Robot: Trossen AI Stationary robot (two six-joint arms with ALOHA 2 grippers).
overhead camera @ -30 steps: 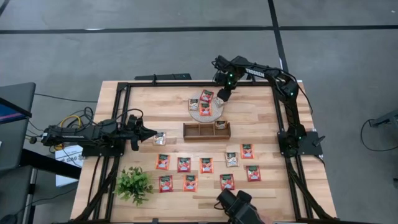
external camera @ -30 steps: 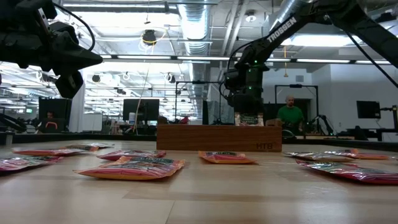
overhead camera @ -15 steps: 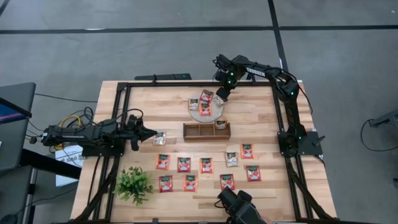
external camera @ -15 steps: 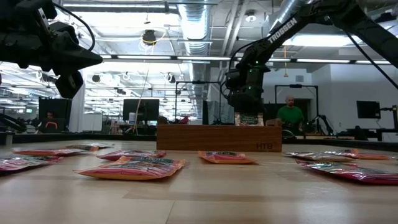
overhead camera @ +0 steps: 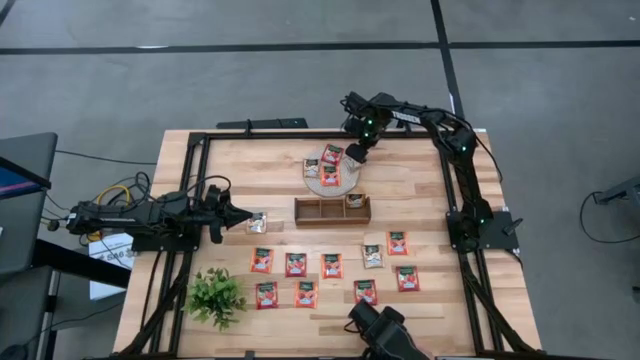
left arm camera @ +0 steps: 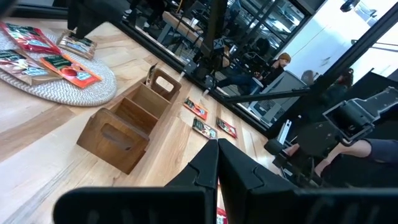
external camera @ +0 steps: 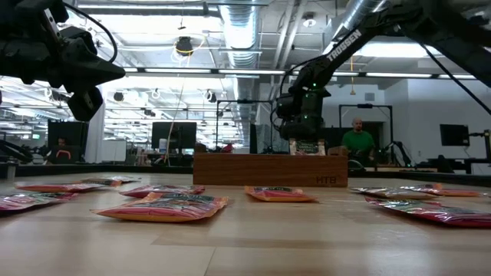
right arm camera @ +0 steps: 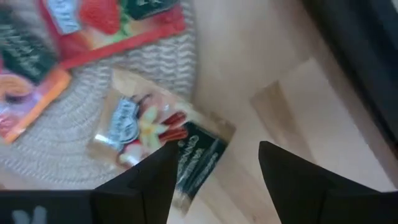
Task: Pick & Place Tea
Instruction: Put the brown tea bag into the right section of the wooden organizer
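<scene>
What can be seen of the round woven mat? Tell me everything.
The round woven mat is pale, ribbed in concentric rings. It lies flat on the wooden table, just behind the wooden tray. Several tea sachets rest on it; one pale, dark-ended sachet overhangs its rim, right under the open right hand.

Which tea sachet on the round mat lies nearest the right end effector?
The pale, dark-topped sachet at the mat's edge, just beyond the open right end effector; the others are two red and one pale.
</scene>
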